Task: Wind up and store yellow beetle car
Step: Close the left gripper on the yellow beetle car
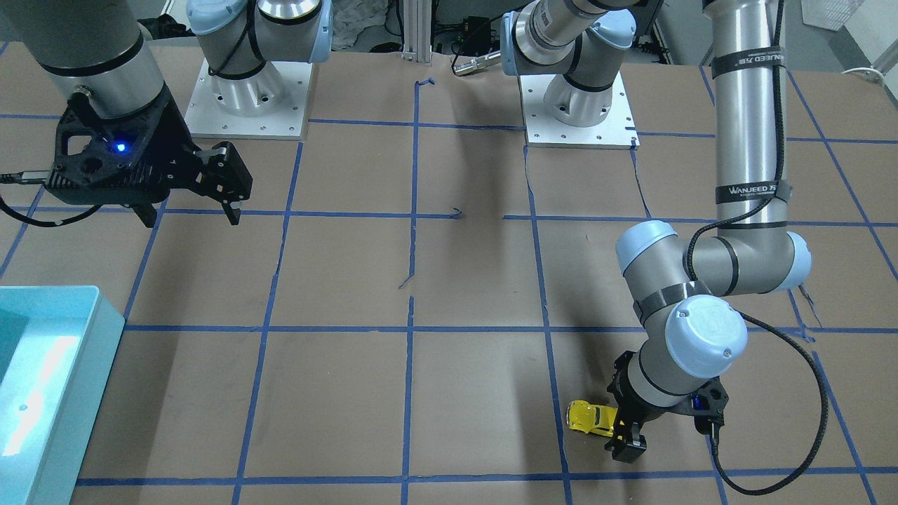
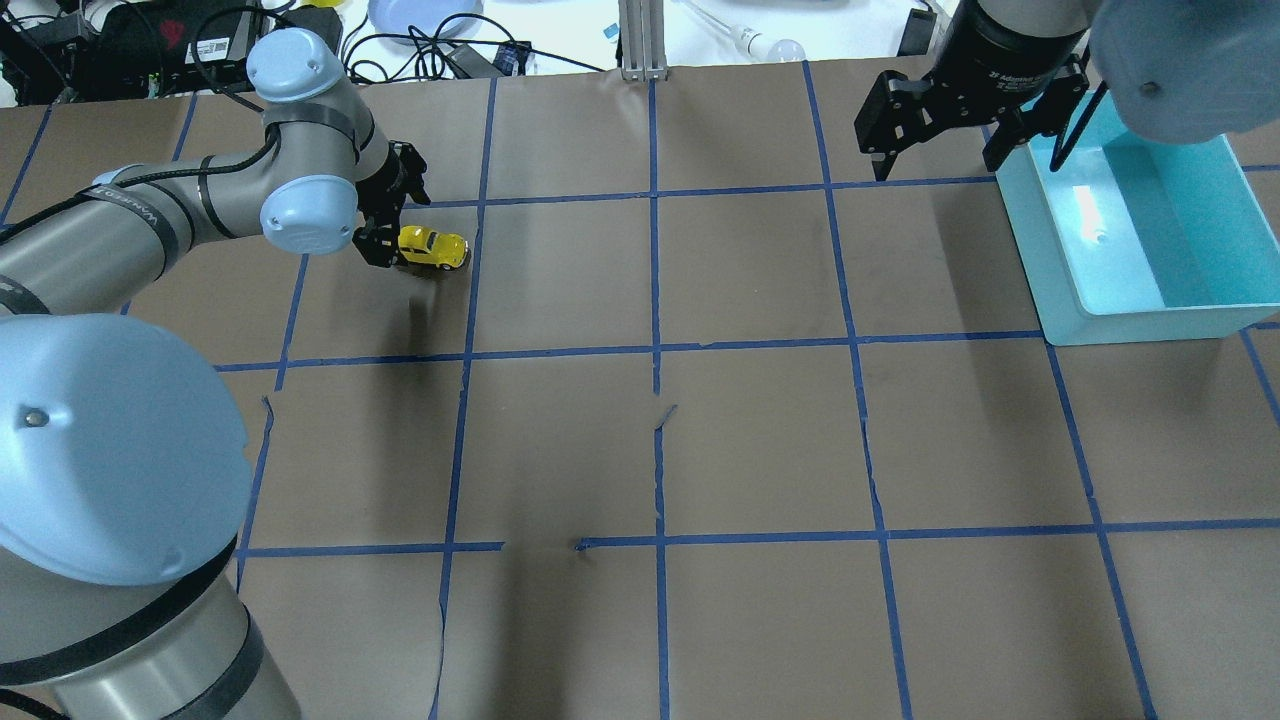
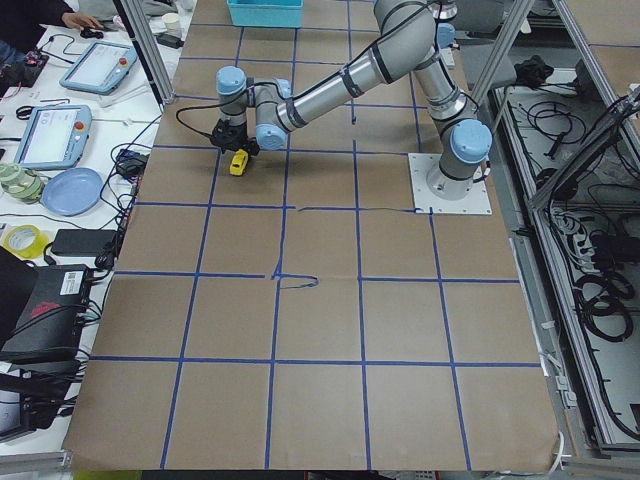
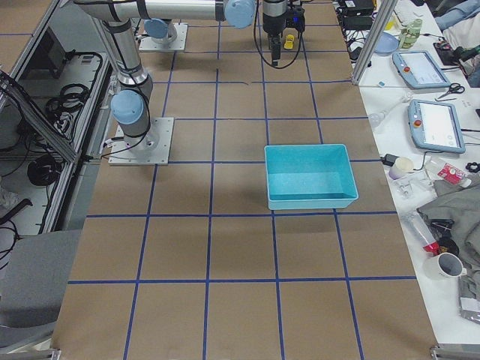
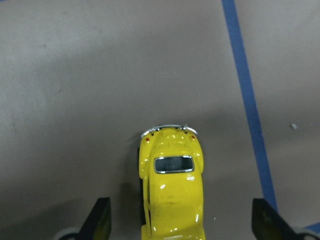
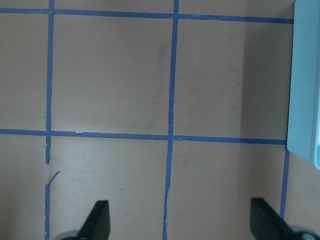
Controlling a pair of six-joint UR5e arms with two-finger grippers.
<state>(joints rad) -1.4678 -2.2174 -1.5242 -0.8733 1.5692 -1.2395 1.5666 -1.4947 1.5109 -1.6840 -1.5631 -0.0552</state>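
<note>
A table (image 2: 760,440) covered in brown paper and marked into squares by blue tape lines (image 2: 655,300) is seen, with a bench alongside on which tablets (image 3: 55,135), cables and a pale blue plate (image 3: 72,190) are laid. The yellow beetle car (image 2: 433,247) is found upright on its wheels in the far-left part of the table, just beside one tape line. In the left wrist view it is seen from above, its silver bumper pointed away from the camera. It is straddled by the left gripper (image 5: 181,222), whose fingers (image 5: 100,220) are spread wide, with bare paper showing between each finger and the car's body, so the car is not clamped. The left arm is stretched low across the squares next to the car. Taped paper lies between the car and the far-right side, where a turquoise bin (image 2: 1130,322) is set flat, well apart from the car. A patch of glare is shown on the bin's floor. The right gripper (image 2: 940,165) is held high above the table, off to the bin's side, with its jaws likewise spread wide and gripping nothing.
</note>
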